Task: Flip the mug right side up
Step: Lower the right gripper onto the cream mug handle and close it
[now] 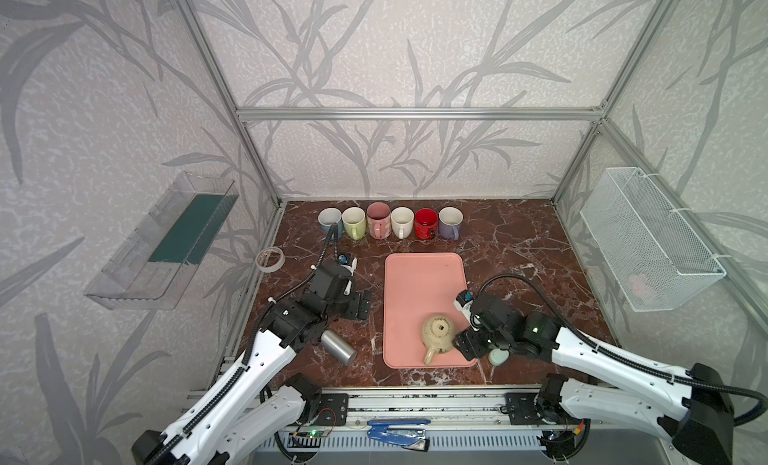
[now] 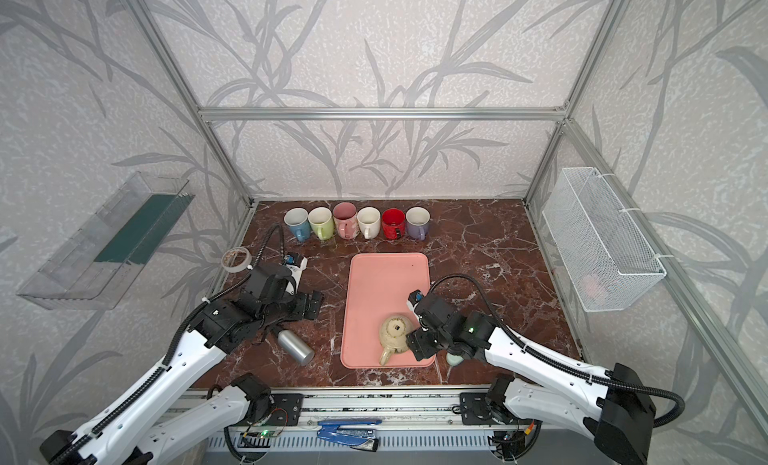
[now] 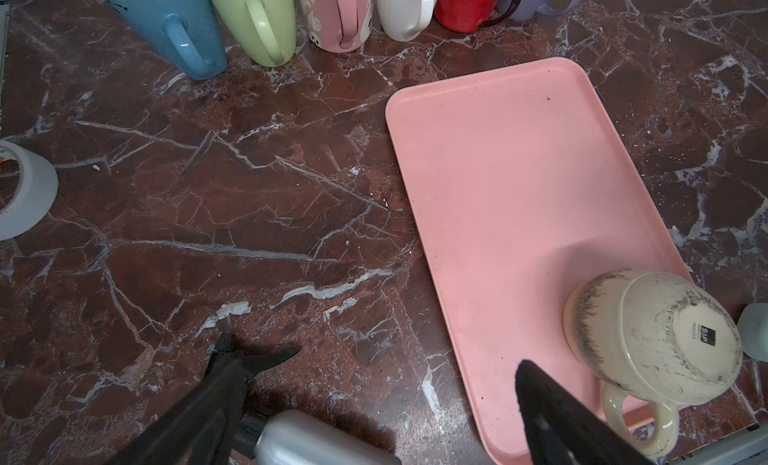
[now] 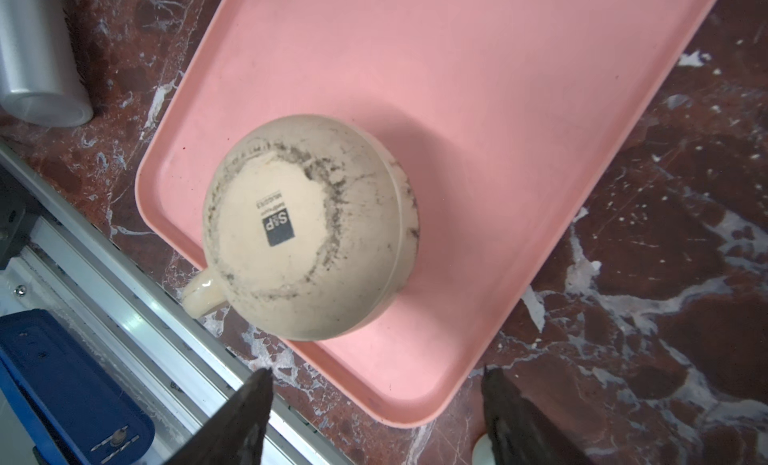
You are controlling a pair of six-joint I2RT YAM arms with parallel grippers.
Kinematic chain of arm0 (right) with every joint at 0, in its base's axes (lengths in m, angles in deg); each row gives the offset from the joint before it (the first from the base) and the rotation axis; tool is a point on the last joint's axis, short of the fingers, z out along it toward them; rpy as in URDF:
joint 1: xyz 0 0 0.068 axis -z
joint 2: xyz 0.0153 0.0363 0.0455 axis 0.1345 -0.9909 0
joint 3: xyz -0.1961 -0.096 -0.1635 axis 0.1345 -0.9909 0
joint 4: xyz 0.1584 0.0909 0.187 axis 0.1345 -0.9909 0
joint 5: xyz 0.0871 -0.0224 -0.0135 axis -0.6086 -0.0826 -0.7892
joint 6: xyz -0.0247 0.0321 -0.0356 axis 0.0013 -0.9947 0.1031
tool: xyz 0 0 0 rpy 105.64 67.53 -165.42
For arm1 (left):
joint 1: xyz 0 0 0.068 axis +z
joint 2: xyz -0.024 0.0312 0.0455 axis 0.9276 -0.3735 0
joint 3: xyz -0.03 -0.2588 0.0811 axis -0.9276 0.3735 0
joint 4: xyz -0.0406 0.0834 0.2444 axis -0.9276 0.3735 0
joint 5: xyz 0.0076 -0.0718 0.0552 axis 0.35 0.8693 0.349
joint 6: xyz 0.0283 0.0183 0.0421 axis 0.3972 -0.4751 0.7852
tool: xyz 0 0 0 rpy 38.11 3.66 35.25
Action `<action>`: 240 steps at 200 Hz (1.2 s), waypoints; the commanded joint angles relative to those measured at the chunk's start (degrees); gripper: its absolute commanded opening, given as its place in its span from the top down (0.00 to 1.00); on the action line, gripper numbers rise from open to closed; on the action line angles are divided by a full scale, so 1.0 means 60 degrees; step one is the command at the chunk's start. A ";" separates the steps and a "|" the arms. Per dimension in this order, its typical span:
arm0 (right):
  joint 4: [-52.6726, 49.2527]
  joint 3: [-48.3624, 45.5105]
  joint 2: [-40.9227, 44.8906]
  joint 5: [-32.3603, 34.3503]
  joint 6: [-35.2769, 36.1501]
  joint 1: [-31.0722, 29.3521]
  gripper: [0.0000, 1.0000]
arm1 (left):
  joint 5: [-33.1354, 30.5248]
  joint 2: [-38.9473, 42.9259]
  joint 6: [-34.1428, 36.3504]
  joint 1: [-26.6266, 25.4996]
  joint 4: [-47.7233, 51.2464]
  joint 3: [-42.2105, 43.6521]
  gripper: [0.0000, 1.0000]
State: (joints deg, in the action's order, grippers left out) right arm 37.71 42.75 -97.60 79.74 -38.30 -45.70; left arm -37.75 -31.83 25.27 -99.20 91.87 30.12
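Mug point(image 4: 309, 230): glazed cream ceramic, grey-scuffed. Tray point(image 4: 498, 109): matt pink plastic. Tabletop point(image 3: 208, 192): polished veined marble. Cylinder point(image 1: 338, 347): brushed metal.

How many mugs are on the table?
7. Six stand in a back row: blue, green, pink, white, red, purple. One cream mug sits upside down on the pink tray.

The counter point(image 1: 519, 242) carries seven mugs, namely six upright mugs point(image 1: 378, 225) and one upside-down mug point(image 1: 437, 334), plus one pink tray point(image 1: 419, 284), one silver can point(image 1: 338, 347), one tape roll point(image 1: 270, 260) and one pale green lump point(image 1: 498, 356), while the walls hold one wire basket point(image 1: 652, 242) and one clear shelf point(image 1: 162, 246).
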 commanded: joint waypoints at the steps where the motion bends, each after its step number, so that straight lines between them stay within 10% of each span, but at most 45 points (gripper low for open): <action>1: 0.0428 -0.0045 -0.0306 -0.0026 -0.0323 -0.0160 0.22 | -0.0134 -0.0022 0.0179 -0.0026 0.0267 0.0094 0.01; 240: 0.1679 0.1706 -0.3630 -0.0252 0.0283 0.1548 0.34 | 0.0151 -0.0062 0.0227 -0.0174 0.0240 0.0084 0.01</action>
State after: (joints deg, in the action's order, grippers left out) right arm 46.82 50.10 -117.49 79.54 -38.78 -38.23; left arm -37.42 -31.98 25.33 -99.97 91.87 30.12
